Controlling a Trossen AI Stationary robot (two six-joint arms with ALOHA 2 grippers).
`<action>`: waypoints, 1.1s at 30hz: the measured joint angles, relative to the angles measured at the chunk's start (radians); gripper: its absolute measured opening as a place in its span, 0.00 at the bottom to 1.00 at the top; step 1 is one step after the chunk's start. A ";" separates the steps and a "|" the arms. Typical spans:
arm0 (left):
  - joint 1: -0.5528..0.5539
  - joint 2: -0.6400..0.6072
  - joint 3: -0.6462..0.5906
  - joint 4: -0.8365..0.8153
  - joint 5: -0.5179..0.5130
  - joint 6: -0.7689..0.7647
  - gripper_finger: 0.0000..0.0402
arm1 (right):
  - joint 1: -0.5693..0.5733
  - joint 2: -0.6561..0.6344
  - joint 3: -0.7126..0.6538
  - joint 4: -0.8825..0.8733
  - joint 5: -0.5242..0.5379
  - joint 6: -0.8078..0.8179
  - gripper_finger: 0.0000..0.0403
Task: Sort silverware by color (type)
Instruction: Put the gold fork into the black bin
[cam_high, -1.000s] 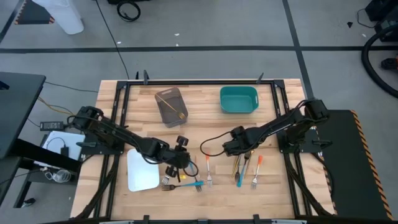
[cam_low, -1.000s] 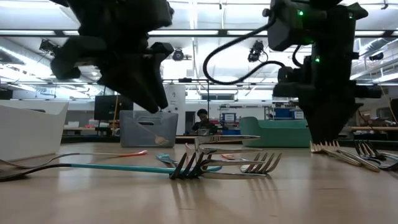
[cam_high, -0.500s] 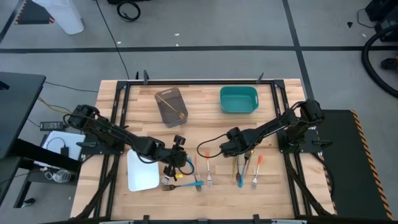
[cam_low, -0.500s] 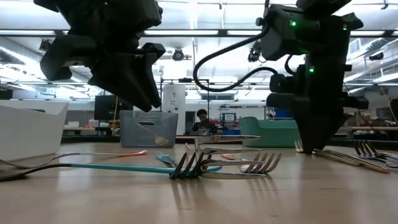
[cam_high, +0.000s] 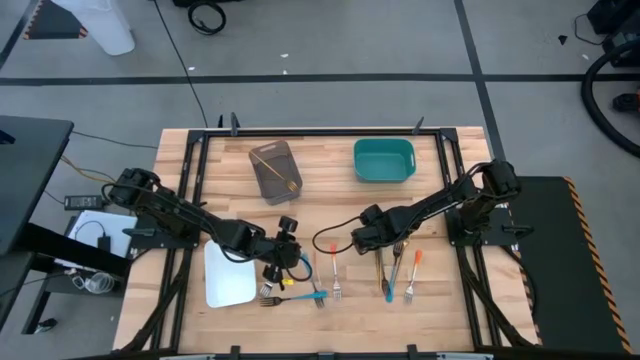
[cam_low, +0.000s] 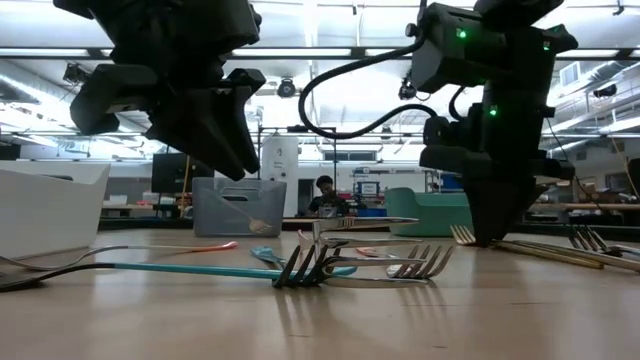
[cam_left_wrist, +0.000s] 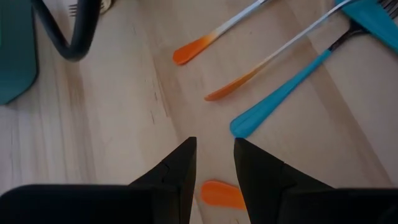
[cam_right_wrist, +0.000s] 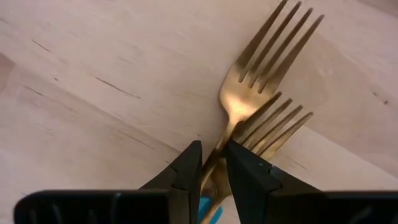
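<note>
Two gold forks (cam_right_wrist: 239, 102) (cam_right_wrist: 277, 124) lie crossed on the table right of centre, and my right gripper (cam_right_wrist: 213, 165) (cam_high: 372, 243) reaches steeply down and is closing on one of them. Beside them lie a blue-handled fork (cam_high: 388, 287) and an orange-handled fork (cam_high: 411, 275). My left gripper (cam_left_wrist: 214, 165) (cam_high: 285, 258) hovers above the table left of centre, its fingers a little apart and touching nothing. An orange handle end (cam_left_wrist: 219, 194) shows on the wood through their gap. Another orange fork (cam_high: 335, 275), a blue fork (cam_high: 303, 297) and a dark fork (cam_high: 267, 299) lie near the front edge. My right gripper is closing on a gold fork's neck (cam_right_wrist: 224, 138), just behind the tines, between its two fingers, one on each side. The fingers come from above, pointing steeply down. The fork lies flat on the table (cam_low: 462, 236). The second gold fork's neck runs into the same gap; whether it will be gripped I cannot tell.
A grey tray (cam_high: 262, 172) holding a gold fork stands at the back, with a teal tray (cam_high: 383, 175) to its right. A white tray (cam_high: 225, 285) sits at the front left beside my left arm. The right arm's black cable (cam_high: 335, 232) loops over the table's middle.
My right gripper has gone a short way toward the table's left edge, staying low at the table and rolling its wrist. The gold fork's tine end has slid left along the wood with it.
</note>
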 joint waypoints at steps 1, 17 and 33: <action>0.000 0.000 0.000 -0.003 0.000 0.000 0.29 | -0.002 0.001 0.000 0.000 0.001 -0.006 0.20; 0.000 0.000 0.000 -0.045 -0.002 -0.001 0.29 | -0.006 0.007 0.000 0.005 0.030 -0.049 0.04; 0.002 -0.103 0.002 -0.081 0.041 0.001 0.29 | -0.012 -0.019 0.097 0.045 0.026 -0.269 0.04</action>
